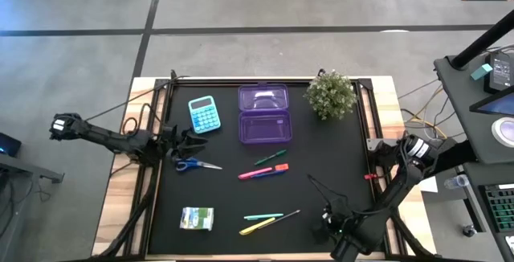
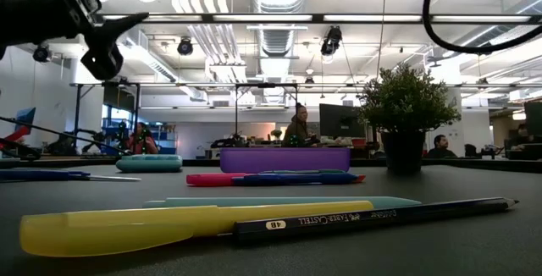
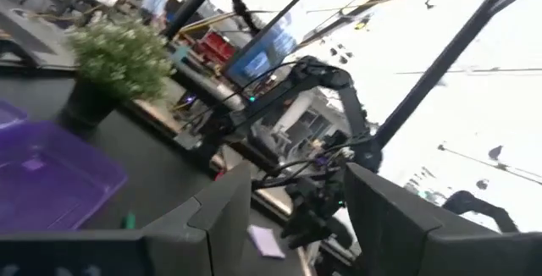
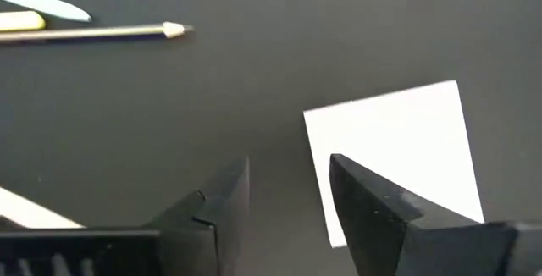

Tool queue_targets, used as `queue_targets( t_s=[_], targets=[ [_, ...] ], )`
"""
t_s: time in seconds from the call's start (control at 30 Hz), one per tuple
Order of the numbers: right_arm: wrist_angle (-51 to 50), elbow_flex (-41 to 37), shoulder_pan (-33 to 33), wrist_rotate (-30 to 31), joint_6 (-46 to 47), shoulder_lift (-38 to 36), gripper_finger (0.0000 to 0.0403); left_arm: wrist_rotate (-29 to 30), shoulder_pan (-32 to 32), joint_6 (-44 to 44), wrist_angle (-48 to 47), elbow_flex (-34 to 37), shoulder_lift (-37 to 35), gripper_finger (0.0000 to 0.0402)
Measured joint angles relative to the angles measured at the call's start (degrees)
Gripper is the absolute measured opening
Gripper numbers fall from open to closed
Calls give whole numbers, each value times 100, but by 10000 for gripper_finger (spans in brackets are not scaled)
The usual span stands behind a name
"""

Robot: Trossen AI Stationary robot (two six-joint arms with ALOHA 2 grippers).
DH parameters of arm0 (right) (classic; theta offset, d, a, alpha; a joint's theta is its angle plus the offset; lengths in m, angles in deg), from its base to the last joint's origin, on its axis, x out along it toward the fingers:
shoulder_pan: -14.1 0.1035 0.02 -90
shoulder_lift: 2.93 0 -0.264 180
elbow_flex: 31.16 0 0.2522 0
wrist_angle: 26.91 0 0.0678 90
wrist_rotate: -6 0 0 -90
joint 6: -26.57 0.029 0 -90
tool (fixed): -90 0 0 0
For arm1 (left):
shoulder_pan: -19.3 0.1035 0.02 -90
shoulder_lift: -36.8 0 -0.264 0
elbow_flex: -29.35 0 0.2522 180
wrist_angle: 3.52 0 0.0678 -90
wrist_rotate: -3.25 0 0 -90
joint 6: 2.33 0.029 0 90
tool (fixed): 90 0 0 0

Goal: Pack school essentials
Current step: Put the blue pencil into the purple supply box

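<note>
My left gripper [image 1: 191, 140] is open and raised above the table's left side, just beyond the blue-handled scissors [image 1: 197, 164]. My right gripper [image 4: 288, 193] is open and points down at the near right part of the table. One finger [image 4: 364, 200] stands over the edge of the white square pad [image 4: 398, 145], which lies flat. A green pen [image 1: 271, 157], a pink marker, a blue pen, a teal pen [image 1: 263, 215], a yellow pen [image 1: 257, 227] and a pencil [image 1: 287, 215] lie on the mat. The green-and-white packet [image 1: 197, 218] lies near the left front.
An open purple box [image 1: 264, 113] sits at the far middle, with a teal calculator [image 1: 204, 113] to its left and a potted plant [image 1: 331, 93] to its right. Black frame rails run along the table's left and right sides. People sit in the room behind.
</note>
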Motion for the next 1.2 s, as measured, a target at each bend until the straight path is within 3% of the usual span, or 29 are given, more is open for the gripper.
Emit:
queue_targets(
  t_s=[0.2, 0.37, 0.67, 0.87, 0.97, 1.2],
  targets=[
    [28, 0, -7, -803, -22, -185, 169, -986, -4, 581, 1500, -214, 292, 173],
    [26, 0, -7, -1144, -18, -274, 169, -1045, -1, 602, 2662, -221, 867, 173],
    [240, -11, -76, -1253, -183, -303, 169, -663, 0, -241, 3106, -764, 2343, 173],
    [376, -11, -397, -1232, -1504, -345, 169, -668, 0, -180, 3155, -1218, 3175, 173],
    [383, -11, -570, -1238, -2138, -378, 168, -996, 0, -187, 3231, -1448, 3478, 173],
    [376, -24, -962, -1240, -3008, -468, 168, -1266, 4, -185, 3236, -1873, 4001, 173]
  ],
)
